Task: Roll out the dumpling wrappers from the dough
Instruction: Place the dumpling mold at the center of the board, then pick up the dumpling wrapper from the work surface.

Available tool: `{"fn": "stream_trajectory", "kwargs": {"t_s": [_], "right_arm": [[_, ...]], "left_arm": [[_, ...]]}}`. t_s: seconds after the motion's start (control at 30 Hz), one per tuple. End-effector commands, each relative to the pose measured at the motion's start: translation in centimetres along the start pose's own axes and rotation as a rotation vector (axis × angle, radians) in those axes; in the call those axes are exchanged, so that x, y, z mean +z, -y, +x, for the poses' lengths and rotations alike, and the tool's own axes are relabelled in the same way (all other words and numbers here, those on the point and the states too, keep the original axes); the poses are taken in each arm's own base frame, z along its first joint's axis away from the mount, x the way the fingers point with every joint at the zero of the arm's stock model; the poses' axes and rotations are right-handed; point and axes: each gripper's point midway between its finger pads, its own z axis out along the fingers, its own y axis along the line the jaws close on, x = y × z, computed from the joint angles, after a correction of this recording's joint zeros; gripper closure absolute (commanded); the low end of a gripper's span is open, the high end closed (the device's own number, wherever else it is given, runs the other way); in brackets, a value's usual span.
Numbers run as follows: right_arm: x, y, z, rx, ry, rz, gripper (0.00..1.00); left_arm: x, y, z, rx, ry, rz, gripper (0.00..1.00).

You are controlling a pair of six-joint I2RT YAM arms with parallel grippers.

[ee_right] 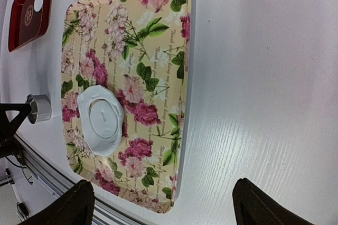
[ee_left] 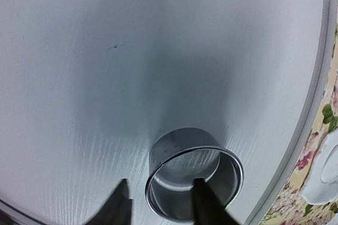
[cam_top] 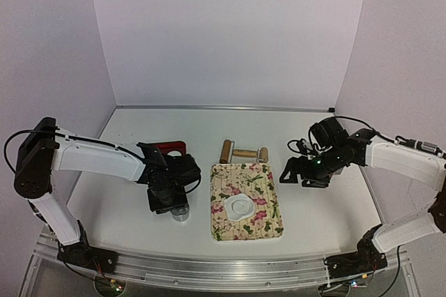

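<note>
The dough (cam_top: 230, 208) is a flattened white sheet on the floral tray (cam_top: 268, 192), with a round wrapper disc (cam_top: 242, 205) cut in its middle and still lying in it. The right wrist view shows the dough (ee_right: 88, 97) and the disc (ee_right: 106, 122). The shiny metal ring cutter (ee_left: 179, 156) stands on the table left of the tray. My left gripper (ee_left: 161, 206) is open and low over it, one finger outside the ring's wall and one inside. My right gripper (ee_right: 166, 209) is wide open and empty, over the table by the tray's right edge.
A wooden rolling pin (cam_top: 244, 152) lies just behind the tray. A small red tray (cam_top: 171, 147) sits at the back left, partly hidden by the left arm. The table's metal front rail (cam_top: 223, 265) runs along the near edge.
</note>
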Motion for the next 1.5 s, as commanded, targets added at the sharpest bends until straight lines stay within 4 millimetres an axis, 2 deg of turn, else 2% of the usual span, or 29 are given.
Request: {"fn": "stream_trajectory", "kwargs": {"t_s": [0.0,0.03,0.1,0.17,0.23,0.3,0.4,0.5,0.77,0.93,1.1,1.47], "right_arm": [[-0.6,-0.7,-0.5,0.015,0.031,-0.039,0.13],[-0.7,-0.7,-0.5,0.014,0.032,-0.041,0.13],[-0.7,-0.9,-0.4,0.014,0.028,-0.047,0.14],[-0.3,-1.1,-0.2,0.017,0.006,-0.061,0.16],[0.2,-1.3,0.1,0.026,-0.020,-0.074,0.19],[0.6,-1.5,0.3,0.032,-0.043,-0.092,0.22],[1.1,-1.8,0.4,0.041,-0.056,-0.110,0.25],[1.2,-1.8,0.5,0.051,-0.057,-0.115,0.26],[1.0,-1.5,1.1,0.067,-0.055,-0.115,0.28],[0.8,-1.5,1.4,0.071,-0.055,-0.120,0.29],[0.8,-1.5,1.5,0.071,-0.057,-0.122,0.30],[1.0,-1.5,1.5,0.069,-0.066,-0.124,0.30]], "left_arm": [[-2.5,0.1,-1.6,-0.035,0.055,-0.011,0.43],[-3.3,0.6,-2.2,-0.035,0.082,-0.002,0.37],[-5.2,1.8,-3.3,-0.004,0.138,0.018,0.32],[-7.0,4.5,-4.0,0.067,0.188,0.071,0.31],[-8.0,7.5,-3.8,0.133,0.192,0.121,0.31],[-8.0,10.6,-3.1,0.196,0.169,0.172,0.31],[-6.5,14.7,-1.0,0.281,0.082,0.262,0.33],[-4.6,16.8,0.9,0.312,-0.006,0.323,0.37],[-0.4,17.9,3.3,0.339,-0.119,0.352,0.43],[1.4,17.1,2.8,0.327,-0.115,0.273,0.54],[2.1,16.4,1.9,0.294,-0.088,0.242,0.58],[3.6,16.7,2.1,0.314,-0.104,0.225,0.64]]}}
